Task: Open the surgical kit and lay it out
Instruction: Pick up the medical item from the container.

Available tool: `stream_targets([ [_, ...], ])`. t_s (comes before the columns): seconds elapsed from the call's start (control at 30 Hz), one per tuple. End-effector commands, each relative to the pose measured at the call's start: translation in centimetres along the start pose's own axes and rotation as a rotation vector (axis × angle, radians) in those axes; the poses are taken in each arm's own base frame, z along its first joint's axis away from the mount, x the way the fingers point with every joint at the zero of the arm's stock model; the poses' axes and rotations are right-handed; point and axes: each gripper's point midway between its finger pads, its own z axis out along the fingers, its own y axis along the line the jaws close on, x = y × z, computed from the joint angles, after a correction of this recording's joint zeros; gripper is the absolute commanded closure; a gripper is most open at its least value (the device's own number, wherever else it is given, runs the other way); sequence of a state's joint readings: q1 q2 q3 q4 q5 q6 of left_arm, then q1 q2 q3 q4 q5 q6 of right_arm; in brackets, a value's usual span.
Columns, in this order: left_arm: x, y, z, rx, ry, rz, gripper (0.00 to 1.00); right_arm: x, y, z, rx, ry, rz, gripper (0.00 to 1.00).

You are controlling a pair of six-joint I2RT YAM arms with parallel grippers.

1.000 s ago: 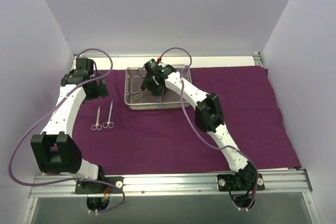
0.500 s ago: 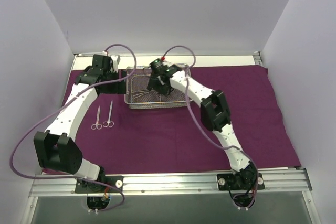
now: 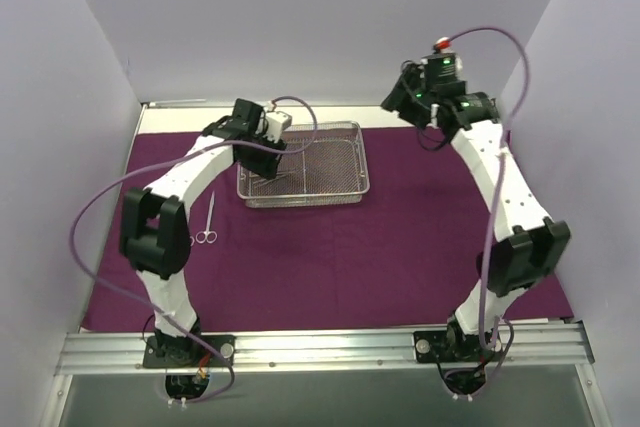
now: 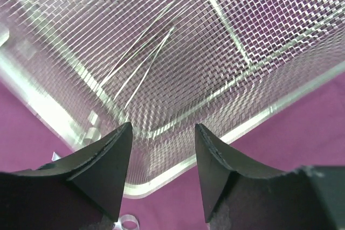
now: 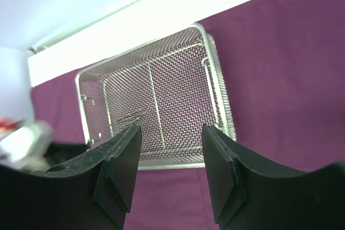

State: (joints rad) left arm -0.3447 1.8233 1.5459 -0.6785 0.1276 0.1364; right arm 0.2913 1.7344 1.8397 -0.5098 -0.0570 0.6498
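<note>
From above, the left arm (image 3: pixel 195 169) covers the far left corner of the wire-mesh tray (image 3: pixel 305 201) and its own fingers (image 4: pixel 102 160). Instruments (image 4: pixel 141 62) inside the tray show only as thin pale lines. The left wrist view crops the tray, its near rim blurred.

One cloth (image 3: pixel 420 237), one mesh tray (image 3: pixel 304 202) — two instruments (image 3: pixel 209 219) beside it.

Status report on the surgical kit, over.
Left gripper open, empty, over tray corner. Right gripper open, empty, raised right of tray. Instruments in tray; scissors on cloth. Nothing blocking.
</note>
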Motion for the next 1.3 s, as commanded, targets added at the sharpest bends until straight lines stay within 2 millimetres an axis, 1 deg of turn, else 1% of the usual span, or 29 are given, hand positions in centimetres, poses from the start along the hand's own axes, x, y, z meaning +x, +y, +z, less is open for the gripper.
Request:
stream_targets([
  [0.0,-1.9,-1.1,2.0,0.045,-0.008,0.143,0.42,0.0,-2.9,-2.7,0.001,0.020,-0.004,0.51],
  [0.03,-1.6,-1.1,2.6,0.043,0.011,0.149,0.43,0.0,-3.8,-3.0,0.014,0.023,0.002,0.51],
  [0.07,-0.7,-1.2,4.1,0.048,0.055,0.155,0.44,-0.4,-5.3,-3.7,0.035,0.012,0.011,0.51],
  [0.1,-1.7,-0.8,4.1,0.030,0.048,0.157,0.48,-0.4,-5.7,-4.0,0.036,0.015,0.016,0.51],
  [0.13,-1.6,-0.4,4.5,0.014,0.059,0.157,0.49,-0.3,-6.1,-4.2,0.042,0.018,0.015,0.51],
  [0.17,-1.5,0.0,5.3,-0.003,0.067,0.160,0.51,-0.7,-6.6,-4.8,0.046,0.007,0.023,0.51],
  [0.23,-2.4,0.8,5.6,-0.034,0.051,0.169,0.55,-0.4,-7.1,-4.9,0.044,0.020,0.022,0.51],
  [0.27,-2.3,1.3,6.0,-0.051,0.059,0.171,0.56,-0.4,-7.4,-5.0,0.045,0.022,0.024,0.51],
  [0.3,-2.4,1.7,6.0,-0.069,0.062,0.170,0.58,-0.4,-7.8,-5.0,0.051,0.024,0.031,0.51],
  [0.33,-2.9,2.1,5.8,-0.084,0.056,0.169,0.59,-0.3,-7.9,-5.1,0.050,0.032,0.032,0.51],
  [0.43,-2.9,2.4,5.9,-0.092,0.057,0.172,0.59,-0.4,-8.3,-5.1,0.048,0.033,0.039,0.51],
  [0.53,-2.2,2.5,6.4,-0.088,0.081,0.183,0.59,-0.3,-8.6,-5.0,0.049,0.035,0.047,0.51],
  [0.63,-1.4,2.9,7.0,-0.087,0.101,0.183,0.61,-0.2,-8.5,-5.0,0.039,0.040,0.061,0.51],
  [0.7,-0.9,3.6,7.3,-0.092,0.114,0.179,0.64,-0.1,-8.4,-5.2,0.032,0.040,0.065,0.51],
  [0.77,-0.8,4.3,7.6,-0.098,0.120,0.173,0.65,0.2,-8.7,-5.3,0.037,0.046,0.066,0.51],
  [0.87,-0.7,4.9,7.6,-0.102,0.127,0.165,0.66,0.4,-9.3,-5.3,0.050,0.051,0.070,0.51],
  [1.1,0.4,5.0,8.7,-0.097,0.155,0.160,0.66,0.1,-9.3,-5.0,0.041,0.051,0.077,0.51],
  [1.27,0.6,5.1,9.2,-0.095,0.161,0.158,0.65,0.1,-9.3,-5.0,0.036,0.053,0.079,0.51],
])
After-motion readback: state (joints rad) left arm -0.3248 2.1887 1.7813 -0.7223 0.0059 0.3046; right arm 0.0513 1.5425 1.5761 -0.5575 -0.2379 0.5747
